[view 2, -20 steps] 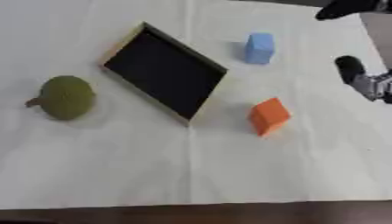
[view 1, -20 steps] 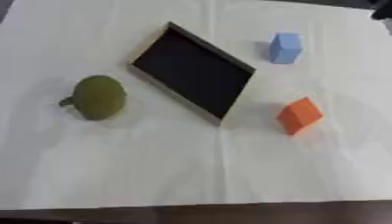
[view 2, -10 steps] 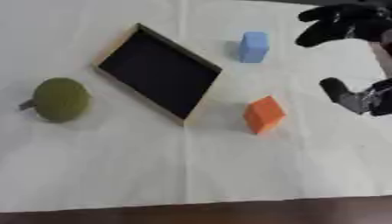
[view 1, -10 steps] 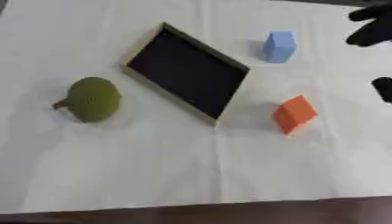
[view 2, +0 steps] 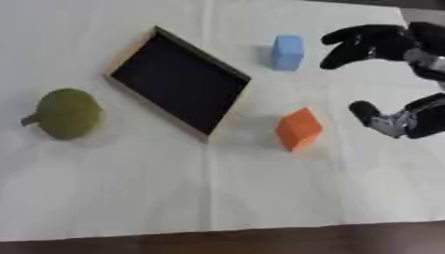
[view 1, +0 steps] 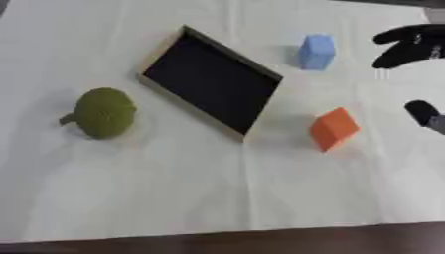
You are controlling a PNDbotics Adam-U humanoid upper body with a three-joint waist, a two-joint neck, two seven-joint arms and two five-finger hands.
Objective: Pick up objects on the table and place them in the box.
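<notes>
A shallow box [view 2: 132,52] with a black inside and a tan rim lies slantwise at the middle of the table. To its left rests a green round thing [view 2: 68,113] with a short stem. A blue block [view 2: 286,51] stands beyond the box's right corner, and an orange block [view 2: 298,129] lies nearer, to the right of the box. My right hand [view 2: 381,41] reaches in from the right edge, open, its dark fingers level with the blue block and its thumb [view 2: 372,116] level with the orange block. It touches neither. My left hand does not show.
A white cloth [view 2: 217,188] covers the table. Its front edge [view 2: 217,243] runs along the bottom of the view, with the table's brown wood below it.
My right hand has come further in from the right, toward the two blocks. The box, the blocks and the green thing lie where they were.
</notes>
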